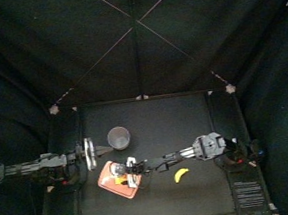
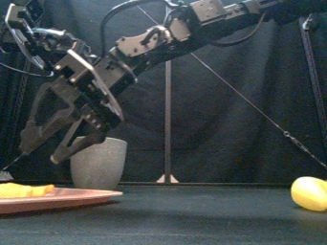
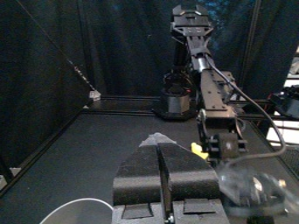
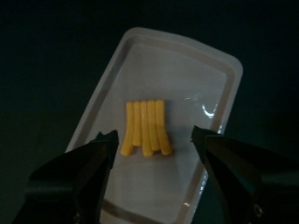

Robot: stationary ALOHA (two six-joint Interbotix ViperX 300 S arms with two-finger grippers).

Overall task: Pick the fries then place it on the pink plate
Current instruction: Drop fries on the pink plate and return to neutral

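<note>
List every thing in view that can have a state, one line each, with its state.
fries: lying flat on the pink plate, ungripped.
pink plate: flat on the table, holding the fries.
grey cup: upright, behind the plate.
yellow toy: on the table, right of the plate.
right gripper: open, over the fries.
left gripper: shut, empty, at the table's left.

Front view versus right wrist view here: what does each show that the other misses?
Only the front view shows the grey cup behind the pink tray and a yellow toy far to the right. Only the right wrist view shows the fries as a neat row mid-tray, with the jaws open. Both show fries, pink tray and the right gripper above them.
</note>
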